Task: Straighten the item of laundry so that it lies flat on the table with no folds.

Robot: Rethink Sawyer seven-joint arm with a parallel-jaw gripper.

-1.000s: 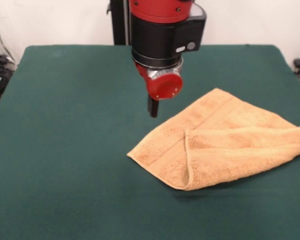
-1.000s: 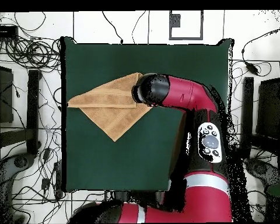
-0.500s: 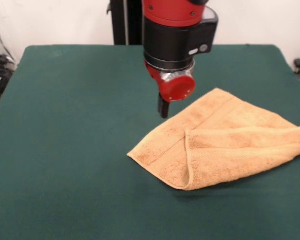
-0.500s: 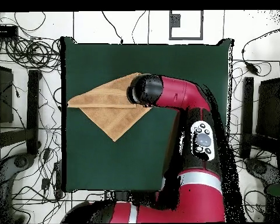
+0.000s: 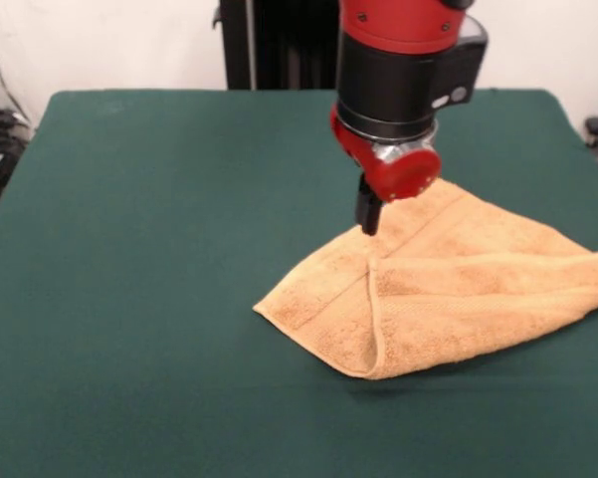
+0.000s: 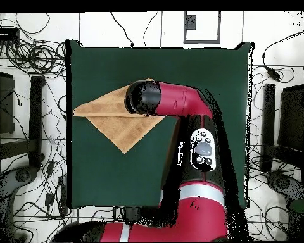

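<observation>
At about four o'clock from the centre of the front view lies your orange-tan terry towel [image 5: 448, 289], folded over itself on the dark green table [image 5: 149, 279]. One flap is doubled across the lower layer, its folded edge running from the middle of the towel out toward three o'clock, where the cloth reaches the picture's edge. A woven border band shows along the side facing ten o'clock. The near corner points to six o'clock; the far corner points to twelve o'clock, beneath the arm.

Your gripper [image 5: 368, 214] hangs from the red and black arm [image 5: 403, 80] at about one o'clock from centre, its dark tip just at the towel's ten-o'clock edge. You cannot tell whether the fingers are spread or pressed together, but the tip does not touch the cloth.

In the overhead view the towel [image 6: 120, 123] sits at the table's [image 6: 199, 69] nine-o'clock side, and the arm's [image 6: 180, 101] black wrist covers its three-o'clock corner.
</observation>
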